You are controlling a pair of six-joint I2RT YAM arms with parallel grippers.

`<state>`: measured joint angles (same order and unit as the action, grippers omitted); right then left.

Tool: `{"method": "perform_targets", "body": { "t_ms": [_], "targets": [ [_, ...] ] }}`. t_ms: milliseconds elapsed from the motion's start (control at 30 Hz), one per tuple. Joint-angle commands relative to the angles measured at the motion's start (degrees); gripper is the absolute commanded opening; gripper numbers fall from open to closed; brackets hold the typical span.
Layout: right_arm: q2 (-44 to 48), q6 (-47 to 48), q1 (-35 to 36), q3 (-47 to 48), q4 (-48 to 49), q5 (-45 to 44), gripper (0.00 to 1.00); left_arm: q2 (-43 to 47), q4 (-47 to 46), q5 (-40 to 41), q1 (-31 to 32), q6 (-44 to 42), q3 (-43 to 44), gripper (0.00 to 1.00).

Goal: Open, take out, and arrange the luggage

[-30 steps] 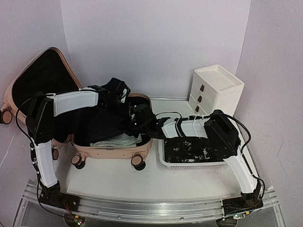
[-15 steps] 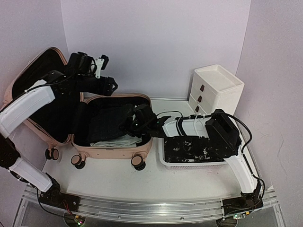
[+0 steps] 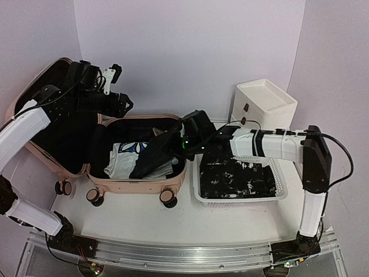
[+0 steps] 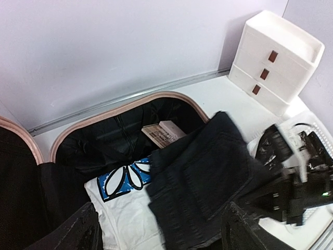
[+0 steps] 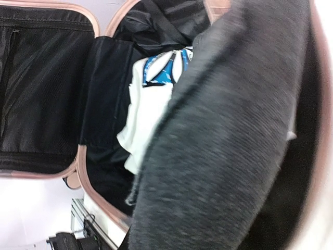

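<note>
Left gripper (image 3: 112,79), top view: jaws wide apart, holding nothing, raised above the open lid of the luggage (image 3: 130,186).
Left arm, top view: swings out past the left edge, then its white link climbs back to a wrist pointing right.
Right gripper (image 3: 176,141), top view: clamped on a dark garment (image 3: 151,157) that hangs down into the luggage.
Right arm, top view: elbow high on the right, white forearm reaching level leftward over the basket (image 3: 242,199).
Luggage, top view: on the left half of the table (image 3: 144,216), open, lid leaning back to the left, base on its casters just beside the basket. A white T-shirt (image 3: 122,160) lies inside.
Basket, top view: dark clothes (image 3: 236,179) in it, drawer unit (image 3: 265,109) behind.
Left wrist view: fingers (image 4: 78,232) frame the bottom edge, far apart. Below, the garment drapes over the T-shirt, with a small box (image 4: 164,133) at the back of the base.
Right wrist view: the grey-black garment fills the right side, blurred. Own jaws are hidden behind it, with the T-shirt and black lining to the left.
</note>
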<state>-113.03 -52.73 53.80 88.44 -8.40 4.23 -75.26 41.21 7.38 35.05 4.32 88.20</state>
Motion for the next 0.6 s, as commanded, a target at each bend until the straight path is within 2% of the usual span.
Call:
{"method": "perform_targets", "body": {
  "t_ms": [0,200,567],
  "targets": [
    [11.05,2.37,0.03,-5.84,1.63,-2.98,0.00,1.62,-0.91,1.45,-0.24,-1.29,-1.77,0.81],
    [21.51,5.96,-0.79,-14.29,-5.58,-5.48,0.00,1.78,-3.31,1.20,-0.21,-1.55,-4.82,0.81],
    [36.33,6.43,-5.30,-25.10,-16.53,-2.94,0.00,1.15,-5.73,0.09,-0.24,-1.13,-9.39,0.81]
  ]
}}
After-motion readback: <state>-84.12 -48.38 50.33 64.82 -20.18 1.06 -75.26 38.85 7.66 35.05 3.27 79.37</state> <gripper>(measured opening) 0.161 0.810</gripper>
